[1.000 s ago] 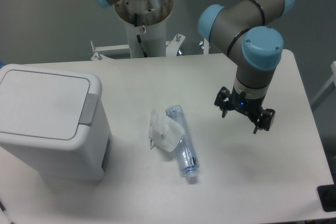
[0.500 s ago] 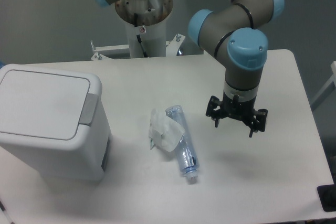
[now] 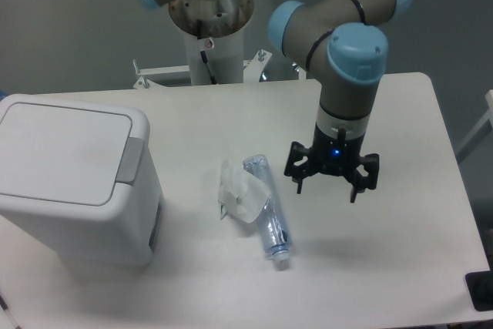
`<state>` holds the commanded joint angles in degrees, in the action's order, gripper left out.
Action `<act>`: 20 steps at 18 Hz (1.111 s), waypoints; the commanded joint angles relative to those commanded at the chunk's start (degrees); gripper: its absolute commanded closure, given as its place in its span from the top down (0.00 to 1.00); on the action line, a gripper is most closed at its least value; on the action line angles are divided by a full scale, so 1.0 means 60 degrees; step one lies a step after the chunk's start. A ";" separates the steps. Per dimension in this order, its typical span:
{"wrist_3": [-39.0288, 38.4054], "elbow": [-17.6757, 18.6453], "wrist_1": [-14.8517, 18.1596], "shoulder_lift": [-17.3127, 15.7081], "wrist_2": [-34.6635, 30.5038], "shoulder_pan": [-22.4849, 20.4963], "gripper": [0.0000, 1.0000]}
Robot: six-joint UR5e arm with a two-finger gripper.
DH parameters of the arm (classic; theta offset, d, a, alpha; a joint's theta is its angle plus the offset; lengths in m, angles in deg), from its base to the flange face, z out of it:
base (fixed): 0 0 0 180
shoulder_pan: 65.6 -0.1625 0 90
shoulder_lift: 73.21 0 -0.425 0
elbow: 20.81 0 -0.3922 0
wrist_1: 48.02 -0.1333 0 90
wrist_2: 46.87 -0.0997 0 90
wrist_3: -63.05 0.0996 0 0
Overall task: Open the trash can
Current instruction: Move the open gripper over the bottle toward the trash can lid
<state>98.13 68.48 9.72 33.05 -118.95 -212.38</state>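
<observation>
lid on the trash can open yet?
No, the flat white lid lies closed on the trash can, and the hand hovers open, well to its right, beyond the bottle.

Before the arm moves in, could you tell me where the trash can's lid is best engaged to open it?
I'd go for the grey push tab on the trash can, at the lid's right edge, the side facing the open gripper. Come from above: the lid is shut and flat, offering no other handle.

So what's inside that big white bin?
That can't be seen: the bin has its flat lid shut. Only the grey push tab shows at the lid's edge.
</observation>
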 joint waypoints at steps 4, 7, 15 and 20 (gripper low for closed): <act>-0.0996 -0.0044 0.0015 -0.0308 0.0367 0.0262 1.00; -0.1962 -0.0088 0.0000 -0.0513 0.0718 0.0498 1.00; -0.3575 -0.0293 0.0015 -0.1040 0.1891 0.0864 1.00; -0.4148 -0.0161 0.0044 -0.1275 0.1833 0.1551 1.00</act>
<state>73.25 67.52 9.99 25.40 -107.95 -203.07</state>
